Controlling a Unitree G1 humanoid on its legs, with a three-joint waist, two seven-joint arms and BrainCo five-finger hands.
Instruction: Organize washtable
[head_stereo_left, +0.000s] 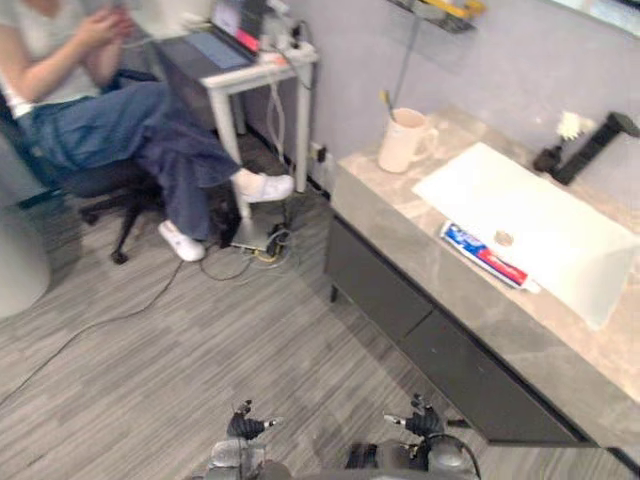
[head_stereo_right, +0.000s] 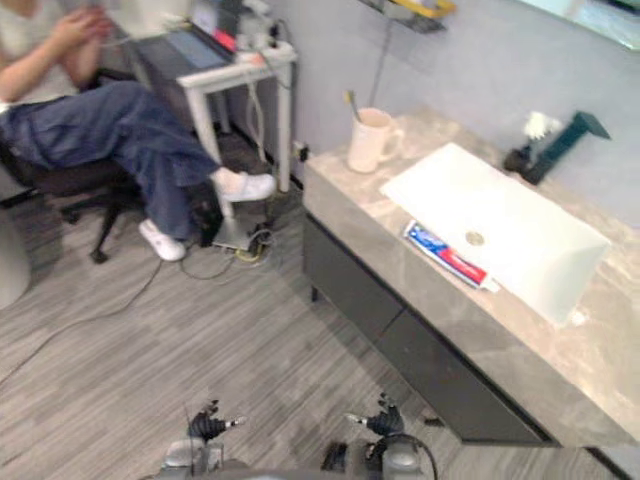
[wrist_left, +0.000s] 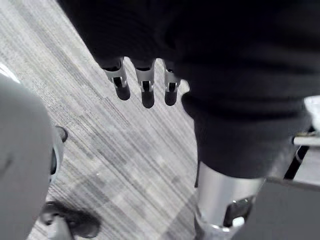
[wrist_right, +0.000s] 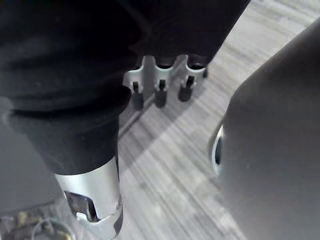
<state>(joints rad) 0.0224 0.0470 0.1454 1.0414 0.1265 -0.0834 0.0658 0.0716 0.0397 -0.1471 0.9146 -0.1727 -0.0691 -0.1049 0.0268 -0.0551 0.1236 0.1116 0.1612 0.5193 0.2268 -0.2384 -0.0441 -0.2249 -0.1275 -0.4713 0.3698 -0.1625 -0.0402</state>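
1. Left robot hand (wrist_left: 145, 91): we read it as released. Its fingers hang straight and hold nothing, with the grey plank floor (wrist_left: 125, 165) past them.
2. Right robot hand (wrist_right: 160, 89): also released. The fingers are straight, nothing lies between them and the thumb, and the same floor is below.
3. In the head views we find both robot hands low at the near side of the scene, well apart from the tabletop (head_stereo_left: 380, 205).
4. The tabletop is grey stone, with dark drawer fronts (head_stereo_left: 420, 320) below its front edge.
5. Toothpaste tube (head_stereo_left: 483, 255): it lies flat along the front rim of the white basin (head_stereo_left: 540, 235), between the basin and the tabletop's front edge. Its cap end points toward the tabletop's right end. We cannot tell whether it rests on the rim or just beside it.
6. Cup (head_stereo_left: 403, 145): it stands upright near the tabletop's left back corner, handle toward the basin, with a toothbrush (head_stereo_left: 386, 102) standing in it.
7. Black faucet (head_stereo_left: 595, 145): it stands at the back edge behind the basin, with a small dark item with a white top (head_stereo_left: 550, 157) just beside it.
8. Beyond the tabletop's left end, a person (head_stereo_left: 100, 130) sits on an office chair (head_stereo_left: 95, 185) by a white desk (head_stereo_left: 262, 75) carrying a laptop (head_stereo_left: 215, 45).
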